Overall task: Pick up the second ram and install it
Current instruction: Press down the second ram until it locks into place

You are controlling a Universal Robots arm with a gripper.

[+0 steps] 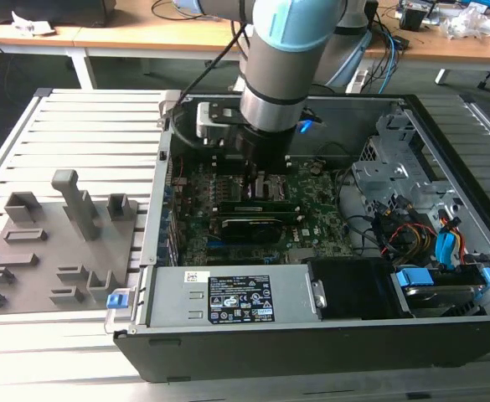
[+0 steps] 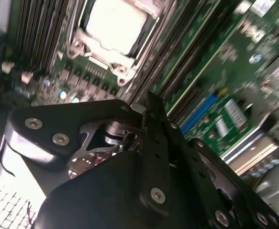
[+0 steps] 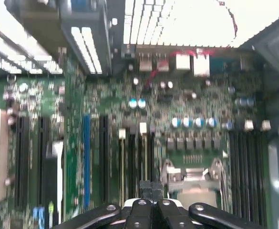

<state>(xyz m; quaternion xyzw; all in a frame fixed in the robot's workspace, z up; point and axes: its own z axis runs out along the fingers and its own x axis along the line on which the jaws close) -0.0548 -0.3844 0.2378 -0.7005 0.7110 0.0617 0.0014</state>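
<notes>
One end effector (image 3: 151,191) — fingers pressed together — hovers over the motherboard (image 3: 187,105).

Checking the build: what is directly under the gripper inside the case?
Under the gripper lie the green motherboard, its memory slots and the metal processor socket. The arm partly covers that spot in the exterior view.

In the exterior view, the arm (image 1: 282,59) blocks part of the gripper and part of the motherboard (image 1: 312,222) beneath it, and the picture's upper edge cuts the arm off. In the first wrist view, the gripper (image 3: 151,191) is cropped by the picture's edge, so whether its fingertips pinch anything cannot be told. In the second wrist view, the motherboard is blurred.
</notes>
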